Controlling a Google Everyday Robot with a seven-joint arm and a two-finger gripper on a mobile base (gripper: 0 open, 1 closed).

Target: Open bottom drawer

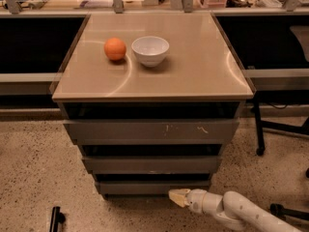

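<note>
The cabinet has three grey handleless drawer fronts. The bottom drawer (153, 186) is the lowest and narrowest front, plain and closed, just above the floor. Above it are the mid-sized front (152, 164) and the widest front (150, 130) with pale scratch marks. My gripper (176, 196) comes in low from the bottom right on a white arm (241, 211). Its pale tip sits just below and in front of the bottom drawer's lower edge, right of centre, close to the floor.
An orange (115, 49) and a white bowl (150, 50) stand on the beige cabinet top (193, 66). A black chair base (270, 129) is at the right. A small black object (56, 218) lies on the speckled floor at the lower left.
</note>
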